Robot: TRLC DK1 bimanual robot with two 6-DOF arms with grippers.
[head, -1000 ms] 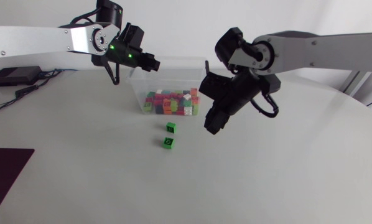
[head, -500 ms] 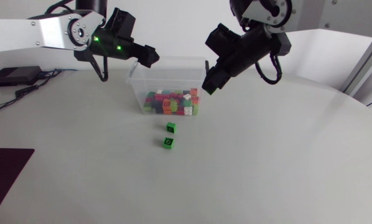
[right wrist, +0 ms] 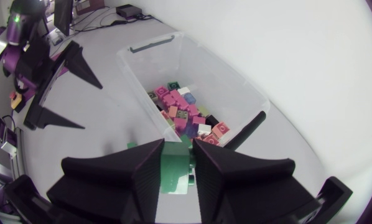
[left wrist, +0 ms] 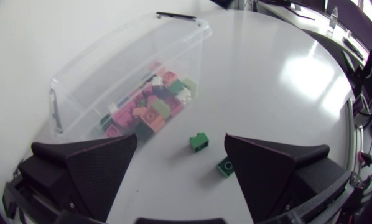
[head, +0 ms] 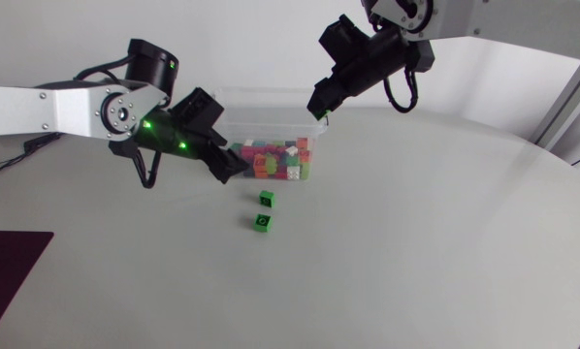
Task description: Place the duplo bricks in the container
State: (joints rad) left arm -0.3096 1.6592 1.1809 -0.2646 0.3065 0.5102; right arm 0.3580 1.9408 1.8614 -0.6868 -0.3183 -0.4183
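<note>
Container (head: 271,114): 1, holding a brick pile (head: 269,161) too dense to count. Loose green bricks (head: 266,199) (head: 261,222) on the table (head: 416,252): 2. Left gripper (left wrist: 181,138): 1. Right gripper (right wrist: 177,149): 1, clamping 1 green brick (right wrist: 175,171).

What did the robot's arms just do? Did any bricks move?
The right gripper rose from beside the container to above its right end; it holds a green brick. The left gripper, open, came down from above the container's left end to its front. The container and the two loose green bricks stayed put.
</note>
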